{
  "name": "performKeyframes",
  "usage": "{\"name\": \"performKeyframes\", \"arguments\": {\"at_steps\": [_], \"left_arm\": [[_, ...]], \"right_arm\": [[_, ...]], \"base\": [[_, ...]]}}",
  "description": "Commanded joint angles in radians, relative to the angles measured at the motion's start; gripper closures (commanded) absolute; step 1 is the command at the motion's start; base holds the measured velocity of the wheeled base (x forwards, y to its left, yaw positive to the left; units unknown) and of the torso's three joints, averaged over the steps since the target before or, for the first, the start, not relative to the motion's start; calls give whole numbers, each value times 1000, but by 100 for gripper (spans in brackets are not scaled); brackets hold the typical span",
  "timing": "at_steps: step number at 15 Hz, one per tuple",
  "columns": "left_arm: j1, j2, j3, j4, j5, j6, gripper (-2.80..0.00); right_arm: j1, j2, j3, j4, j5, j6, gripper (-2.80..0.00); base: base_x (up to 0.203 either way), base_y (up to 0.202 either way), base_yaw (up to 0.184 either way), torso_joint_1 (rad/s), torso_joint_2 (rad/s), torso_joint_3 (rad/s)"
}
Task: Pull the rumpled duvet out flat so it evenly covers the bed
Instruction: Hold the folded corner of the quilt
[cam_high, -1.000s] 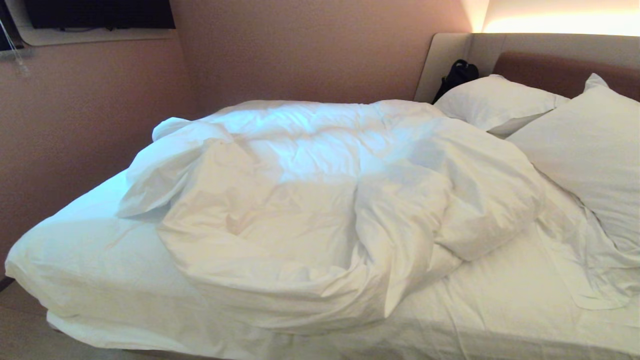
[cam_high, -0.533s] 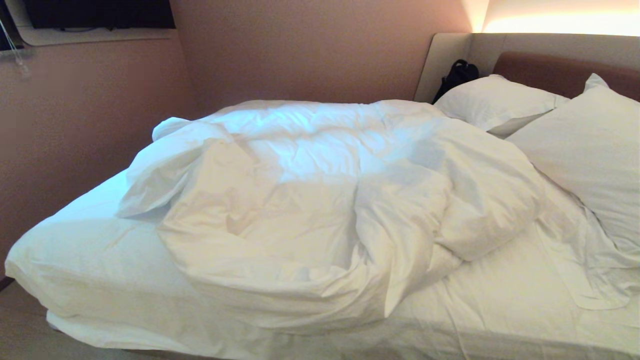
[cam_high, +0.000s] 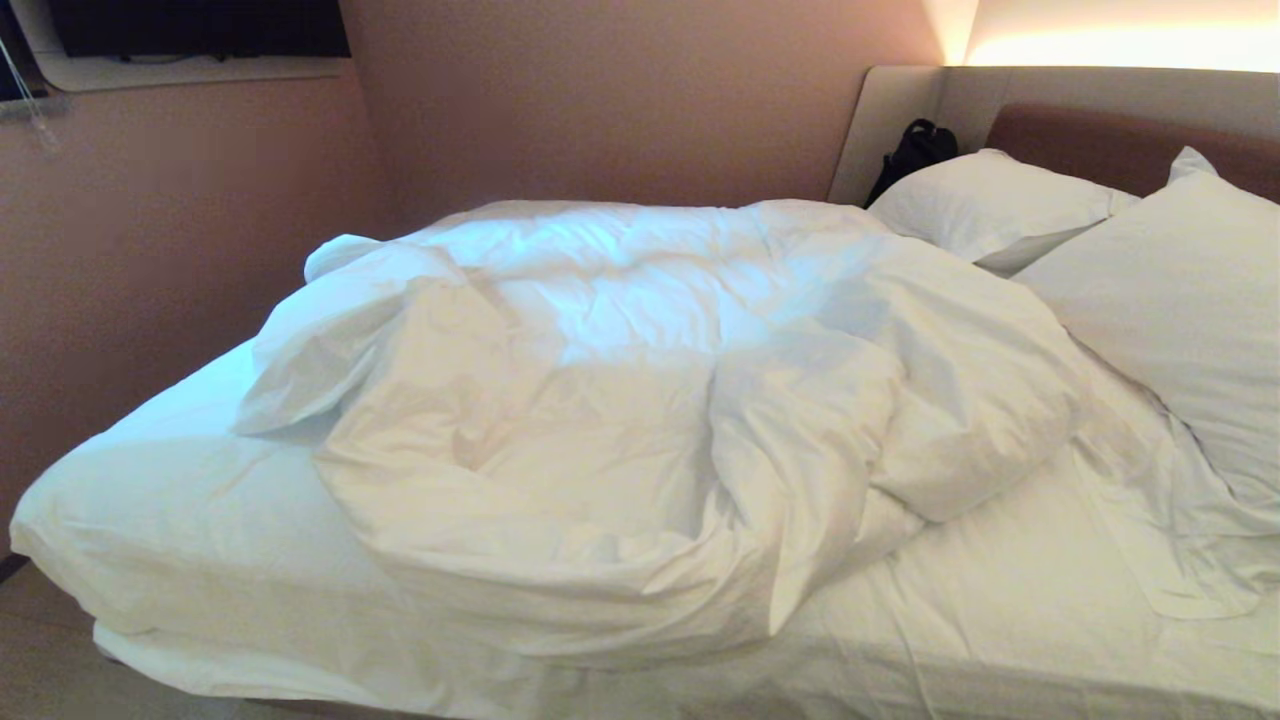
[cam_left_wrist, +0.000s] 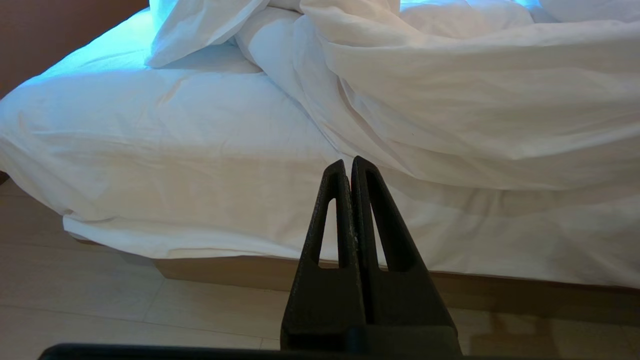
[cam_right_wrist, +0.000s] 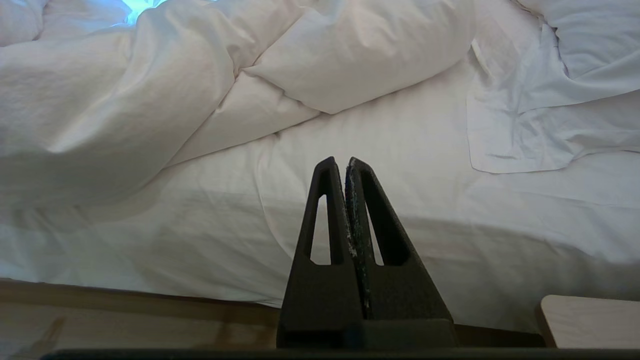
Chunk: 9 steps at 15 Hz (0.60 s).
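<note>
The puffy white duvet (cam_high: 640, 400) lies bunched in a rumpled heap across the middle of the bed (cam_high: 180, 520), leaving bare sheet at the foot end on the left and along the near side. Neither arm shows in the head view. In the left wrist view my left gripper (cam_left_wrist: 348, 162) is shut and empty, held off the bed's near side, level with the duvet's (cam_left_wrist: 450, 100) lower edge. My right gripper (cam_right_wrist: 344, 162) is likewise shut and empty in the right wrist view, short of the mattress side, with the duvet (cam_right_wrist: 125, 100) beyond it.
Two white pillows (cam_high: 1000, 205) (cam_high: 1180, 300) lie at the padded headboard (cam_high: 1100, 130) on the right. A black bag (cam_high: 915, 150) sits in the far corner. A loose sheet flap (cam_right_wrist: 520, 130) lies by the pillows. A pale table corner (cam_right_wrist: 590, 320) is near the right gripper. Walls close the far and left sides.
</note>
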Motion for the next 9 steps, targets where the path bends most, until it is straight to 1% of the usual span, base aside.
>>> {"name": "performKeyframes", "arguments": {"at_steps": [1, 9], "left_arm": [[0, 0, 0, 0, 0, 0, 0], [0, 0, 0, 0, 0, 0, 0]], "right_arm": [[0, 0, 0, 0, 0, 0, 0], [0, 0, 0, 0, 0, 0, 0]], "base": [[0, 0, 0, 0, 0, 0], [0, 0, 0, 0, 0, 0]]}}
